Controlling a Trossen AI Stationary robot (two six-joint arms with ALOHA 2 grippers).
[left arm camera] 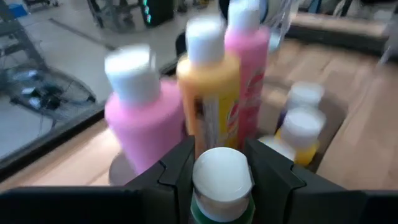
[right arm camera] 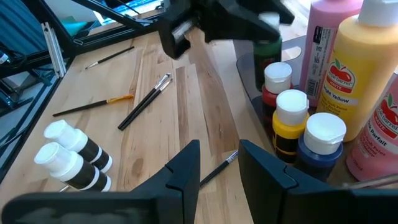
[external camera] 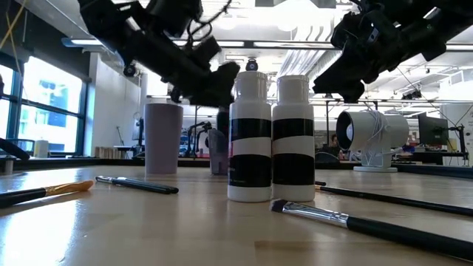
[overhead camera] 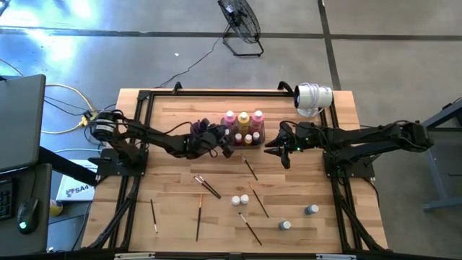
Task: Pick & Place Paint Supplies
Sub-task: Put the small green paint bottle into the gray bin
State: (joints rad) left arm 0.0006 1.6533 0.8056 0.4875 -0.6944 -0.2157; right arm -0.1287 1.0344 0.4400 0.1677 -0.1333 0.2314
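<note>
A dark grey tray (overhead camera: 245,139) at the table's far middle holds tall pink (overhead camera: 230,118) and yellow-orange (overhead camera: 244,118) paint bottles and small red, yellow and blue ones (right arm camera: 292,115). My left gripper (overhead camera: 225,139) reaches in from the left to the tray's left end, shut on a small green white-capped bottle (left arm camera: 221,180). My right gripper (right arm camera: 217,165) hangs open just right of the tray, over a brush (right arm camera: 217,168), touching nothing. Two black-and-white bottles (overhead camera: 240,200) stand on their bases nearer the front, and several brushes (overhead camera: 208,186) lie flat around them. My left gripper pinches the small green bottle between its two fingers (left arm camera: 177,171), at the white cap and the top of the body (left arm camera: 202,190). The fingers come from the table's left, slanting slightly down. The bottle stands upright in the hold; whether its base rests on anything is hidden.
A purple cup (external camera: 162,137) stands left of the tray. A white camera-like device (overhead camera: 314,97) sits at the far right corner. Two grey bottles (overhead camera: 286,225) stand near the front right. A black frame (overhead camera: 144,97) borders the table.
</note>
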